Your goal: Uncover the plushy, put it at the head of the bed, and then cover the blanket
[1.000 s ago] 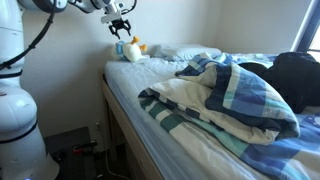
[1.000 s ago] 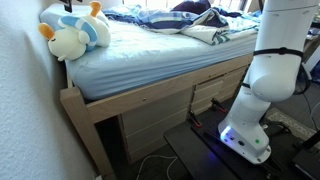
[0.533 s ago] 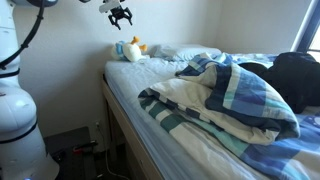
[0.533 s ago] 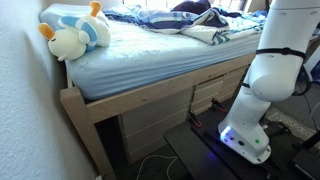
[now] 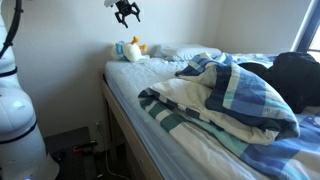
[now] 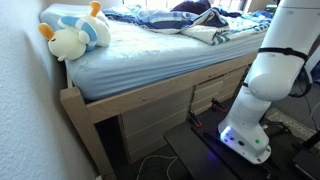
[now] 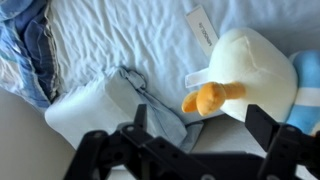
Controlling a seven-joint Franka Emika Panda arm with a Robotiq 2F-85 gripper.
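Bedroom, plain pale wall behind the bed (image 5: 150, 75). Gripper (image 5: 126, 16) hangs high above the plushy (image 5: 130, 49), well clear of it. From the wrist cam the fingers (image 7: 262, 128) are spread apart with nothing between them.

Plushy sits uncovered on the sheet at the pillow end, tight in the corner by the wall. White body, orange feet facing the camera. White pillow (image 5: 190, 52) is just beside the plushy.

Sewn-in white tag (image 7: 200, 27) lies flat on the sheet, touching the plushy. It has print on it, but too small for me to read.

Blanket (image 5: 230, 95) is bunched in a heap well away from the plushy, down the bed. Black bundle (image 5: 297, 75) sits beyond the blanket, further from the plushy.
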